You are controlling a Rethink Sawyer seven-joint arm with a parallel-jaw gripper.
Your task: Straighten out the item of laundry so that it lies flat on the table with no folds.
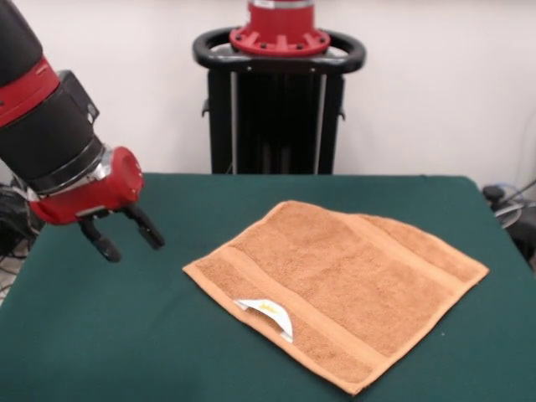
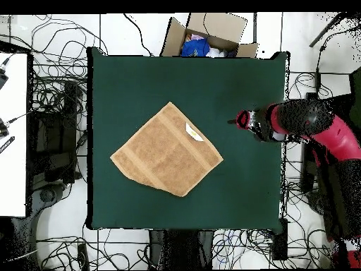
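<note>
The orange-tan towel (image 1: 335, 280) lies spread on the dark green table (image 1: 100, 335), turned diamond-wise, with band stripes near its ends. Its small white care tag (image 1: 268, 311) sticks out at the near edge. One far-right part looks doubled over with a second layer showing. In the overhead view the towel (image 2: 167, 149) sits near the table's (image 2: 141, 77) middle. My gripper (image 1: 122, 235) hangs open and empty above the table, to the left of the towel and apart from it. In the overhead view the gripper (image 2: 238, 121) is to the right of the towel.
The robot's black pedestal (image 1: 278, 92) stands behind the table's far edge. A cardboard box (image 2: 208, 34) with blue items lies on the floor beyond the table. Cables (image 2: 60, 92) cover the floor around the table. A white desk edge (image 2: 13, 134) is at the left.
</note>
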